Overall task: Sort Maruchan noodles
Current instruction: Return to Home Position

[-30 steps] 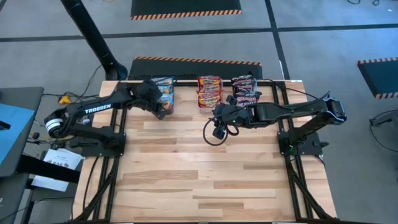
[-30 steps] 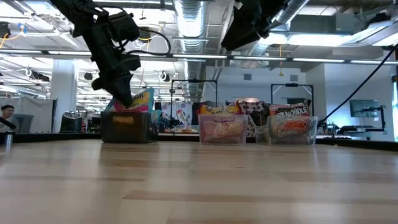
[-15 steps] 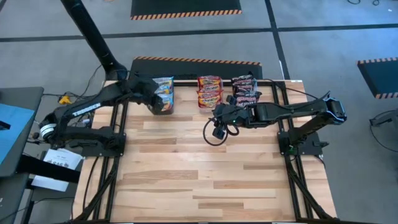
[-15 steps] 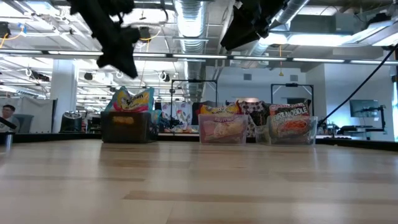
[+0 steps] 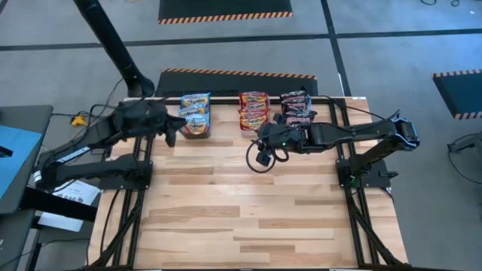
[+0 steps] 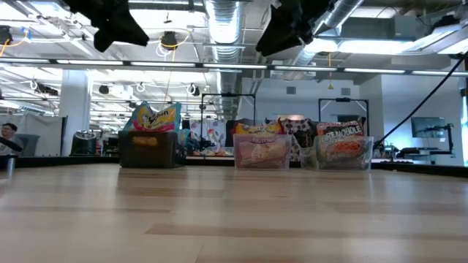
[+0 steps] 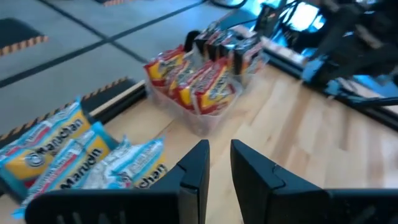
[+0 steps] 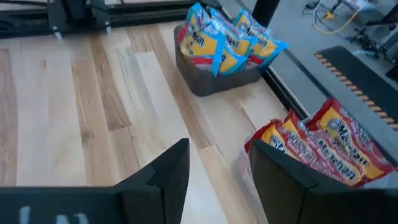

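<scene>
Since the earlier frames, the left pincer (image 5: 170,129) has been drawn away from over the black bin (image 5: 197,129) toward 9 o'clock and lifted higher, so that it is now seen just beside the bin's 9 o'clock side, above the desk (image 5: 248,211); the right pincer (image 5: 263,143) has been kept where it was. In the left wrist view the left pincer (image 7: 217,180) is seen only narrowly parted, with nothing held between its fingers (image 7: 194,177). The right pincer (image 8: 217,180) is held partly open and empty, raised off the desk at 6 o'clock of the middle clear bin (image 5: 254,124). All packets seen are gathered in three bins set in a row along the desk's 12 o'clock edge: the blue and yellow packets (image 5: 196,109) are stood in the black bin at about 11 o'clock, the red and orange packets (image 5: 254,109) in the middle clear bin at 12 o'clock, and the black and red packets (image 5: 297,108) in the right clear bin (image 5: 299,120) at about 1 o'clock.
</scene>
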Available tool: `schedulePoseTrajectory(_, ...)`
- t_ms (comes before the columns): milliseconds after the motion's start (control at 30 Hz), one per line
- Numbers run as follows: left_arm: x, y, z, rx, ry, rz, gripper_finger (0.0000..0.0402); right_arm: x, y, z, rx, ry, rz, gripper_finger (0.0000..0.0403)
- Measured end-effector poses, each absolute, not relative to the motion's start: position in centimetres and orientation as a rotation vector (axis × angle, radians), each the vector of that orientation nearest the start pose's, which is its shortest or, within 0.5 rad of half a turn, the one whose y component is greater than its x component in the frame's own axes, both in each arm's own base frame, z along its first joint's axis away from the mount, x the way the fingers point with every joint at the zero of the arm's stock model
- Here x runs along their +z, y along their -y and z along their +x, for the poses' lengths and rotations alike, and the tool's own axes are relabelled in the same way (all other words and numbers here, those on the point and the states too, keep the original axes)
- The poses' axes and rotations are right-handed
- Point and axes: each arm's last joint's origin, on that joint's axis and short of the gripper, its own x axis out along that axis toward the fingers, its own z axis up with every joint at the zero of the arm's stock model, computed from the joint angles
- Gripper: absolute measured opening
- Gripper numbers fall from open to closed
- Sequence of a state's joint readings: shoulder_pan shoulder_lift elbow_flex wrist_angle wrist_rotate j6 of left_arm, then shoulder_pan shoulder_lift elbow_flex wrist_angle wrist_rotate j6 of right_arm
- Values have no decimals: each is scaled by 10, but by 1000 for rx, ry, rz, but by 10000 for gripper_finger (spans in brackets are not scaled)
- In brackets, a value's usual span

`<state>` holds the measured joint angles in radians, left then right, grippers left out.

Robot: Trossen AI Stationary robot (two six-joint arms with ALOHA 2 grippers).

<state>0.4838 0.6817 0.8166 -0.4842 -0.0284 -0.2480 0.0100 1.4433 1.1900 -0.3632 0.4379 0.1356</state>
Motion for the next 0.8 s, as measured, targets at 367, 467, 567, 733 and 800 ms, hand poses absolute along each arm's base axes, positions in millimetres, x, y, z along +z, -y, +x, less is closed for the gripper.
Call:
schedulePoseTrajectory(367,283,-35,106,328,-131,-278,51,309,12,317,-458,-557,-12,191)
schedulePoseTrajectory(467,267,-30,103,279,-95,-270,51,309,12,317,-458,-557,-12,191)
schedulePoseTrajectory(567,253,-27,100,258,-89,-253,51,309,12,317,-458,-557,-11,191)
schedulePoseTrajectory(733,235,-23,96,220,-89,-193,51,311,12,318,-457,-534,-6,191)
schedulePoseTrajectory(800,229,-22,95,191,-78,-179,51,312,13,318,-457,-526,-4,191)
